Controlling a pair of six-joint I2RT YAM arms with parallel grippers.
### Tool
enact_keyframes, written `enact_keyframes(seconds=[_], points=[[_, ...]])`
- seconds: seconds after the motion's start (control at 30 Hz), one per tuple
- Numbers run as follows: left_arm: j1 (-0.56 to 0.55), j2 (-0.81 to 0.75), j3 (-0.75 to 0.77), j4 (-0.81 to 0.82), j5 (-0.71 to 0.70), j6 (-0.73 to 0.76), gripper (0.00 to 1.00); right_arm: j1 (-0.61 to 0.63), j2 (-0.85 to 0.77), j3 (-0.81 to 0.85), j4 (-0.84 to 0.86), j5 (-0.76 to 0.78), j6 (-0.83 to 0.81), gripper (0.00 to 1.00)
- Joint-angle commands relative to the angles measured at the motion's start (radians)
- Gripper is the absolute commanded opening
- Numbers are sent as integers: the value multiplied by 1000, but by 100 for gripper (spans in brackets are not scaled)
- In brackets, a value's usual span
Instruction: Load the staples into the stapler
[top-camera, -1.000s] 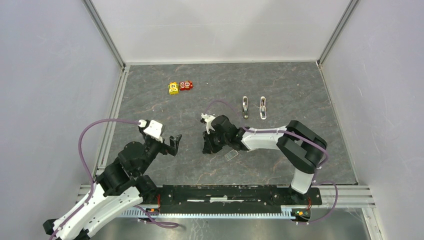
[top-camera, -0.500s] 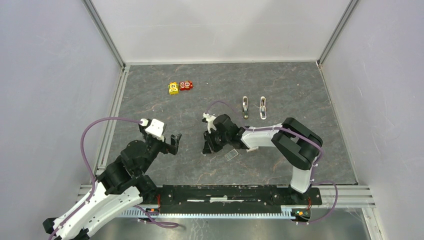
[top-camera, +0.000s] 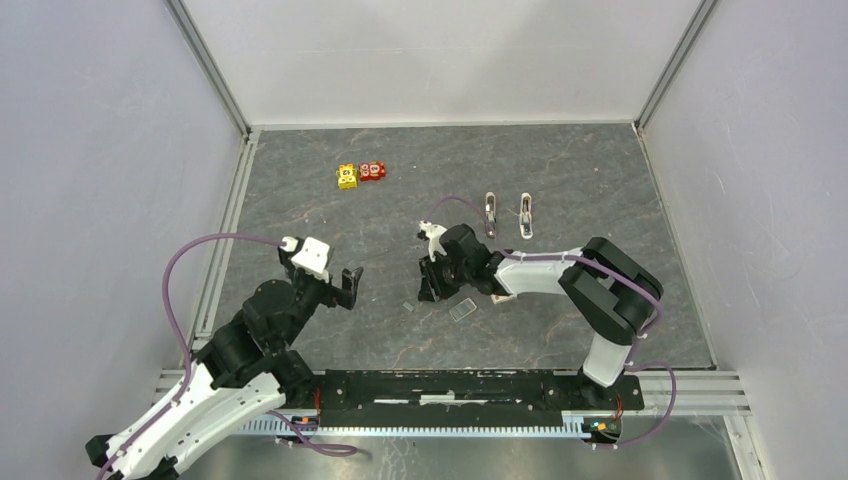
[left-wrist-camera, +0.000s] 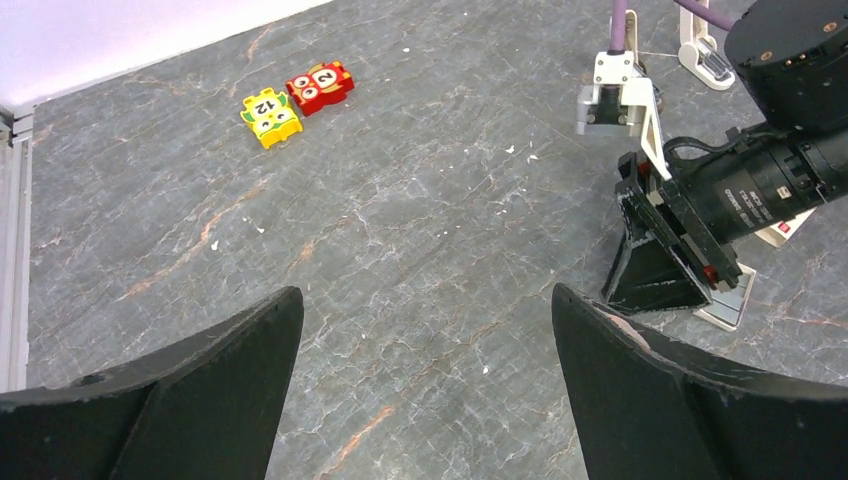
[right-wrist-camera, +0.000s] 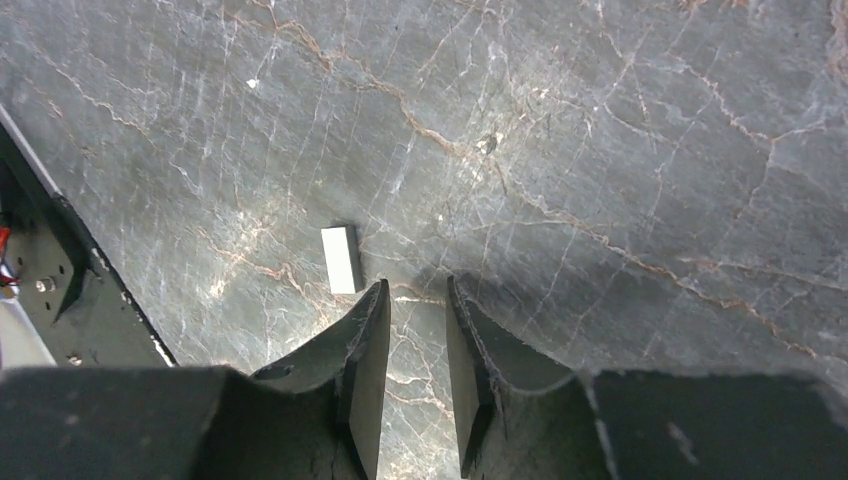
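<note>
Two small cream-white staplers with grey metal parts lie side by side at the back right, far from both grippers. One shows at the top edge of the left wrist view. A short silver staple strip lies flat on the table, just left of my right gripper's left fingertip; it also shows in the top view. My right gripper points down at the table, its jaws a narrow gap apart with nothing between them. My left gripper is wide open and empty, off to the left.
A small clear plastic lid lies just right of the right gripper. A white box with a red label sits under the right arm. Yellow and red toy blocks lie at the back left. Walls enclose the table.
My right gripper has shifted a little to the right. The staple strip now lies in the open on the table to its left. The left arm has hardly moved.
</note>
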Motion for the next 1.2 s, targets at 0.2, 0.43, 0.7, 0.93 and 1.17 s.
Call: enact_keyframes(seconds=[0.2,0.43,0.7,0.93,1.17], points=[[4,-117,17,27,-98,45,100,137,-59,133,-206,286,-103,36],[4,-212,6,45,-178,52,100,204,-1,221,-249,323,-125,38],[4,-283,-7,55,-209,48,100,252,54,286,-304,397,-131,43],[4,-281,-4,54,-210,47,100,269,85,307,-327,428,-144,38],[4,-277,-9,58,-210,50,100,269,96,289,-323,423,-143,36]])
